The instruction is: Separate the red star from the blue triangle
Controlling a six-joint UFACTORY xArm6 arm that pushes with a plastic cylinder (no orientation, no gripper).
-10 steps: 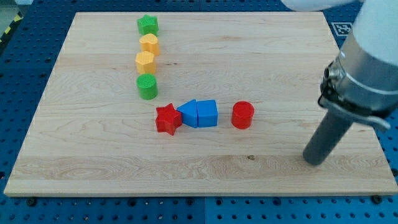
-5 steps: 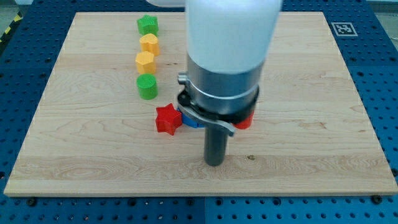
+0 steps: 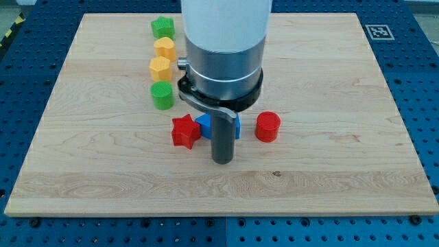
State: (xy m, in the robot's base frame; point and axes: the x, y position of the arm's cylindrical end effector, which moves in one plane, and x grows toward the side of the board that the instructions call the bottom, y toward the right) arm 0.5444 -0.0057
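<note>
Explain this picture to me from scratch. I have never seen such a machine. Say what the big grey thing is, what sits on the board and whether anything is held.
The big grey and white body is the end of a robot arm. It has no claw; it ends in a dark rod, and my tip slides on the wooden board to push blocks. So nothing is held.

There is one camera view, looking down at the board from its near edge.

The tip stands just below the blue blocks, which the rod partly hides, and to the right of the red star. A red cylinder lies further right. Towards the view's top left runs a column: green block, two yellow blocks, green cylinder.
</note>
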